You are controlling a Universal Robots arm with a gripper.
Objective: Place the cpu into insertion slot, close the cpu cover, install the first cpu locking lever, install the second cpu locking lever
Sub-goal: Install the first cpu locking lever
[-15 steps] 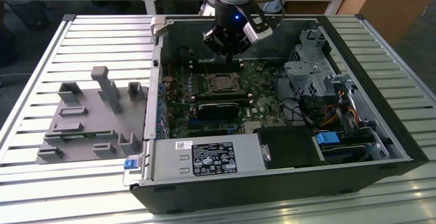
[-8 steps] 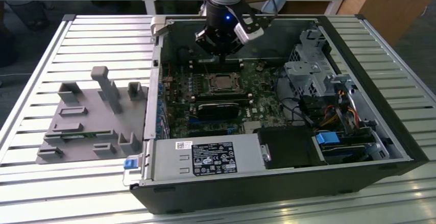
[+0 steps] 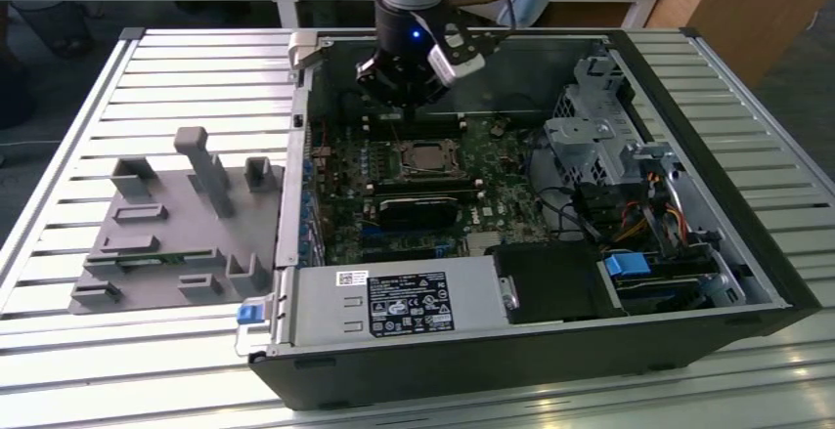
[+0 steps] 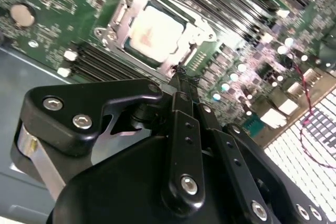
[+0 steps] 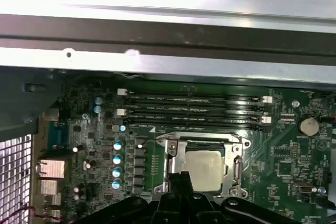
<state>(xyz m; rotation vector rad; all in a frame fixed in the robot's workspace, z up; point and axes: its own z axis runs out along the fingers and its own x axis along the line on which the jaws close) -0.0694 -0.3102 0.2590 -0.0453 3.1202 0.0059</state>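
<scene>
Black gripper (image 5: 178, 178), jaws pressed together and empty, hangs just beside the thin silver cpu cover (image 5: 175, 155) lying flat around the seated square silver-grey cpu (image 5: 203, 167).

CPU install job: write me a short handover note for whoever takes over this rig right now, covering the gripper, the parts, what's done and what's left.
Gripper: shut, nothing visible in it, tips beside the cpu cover; I cannot tell whether they touch.
cpu: lies in the cover's opening on the motherboard, metal top up.
Done: the cpu is placed and the cover is down flat around it.
Left: the locking levers; these views don't settle whether either is latched.
</scene>
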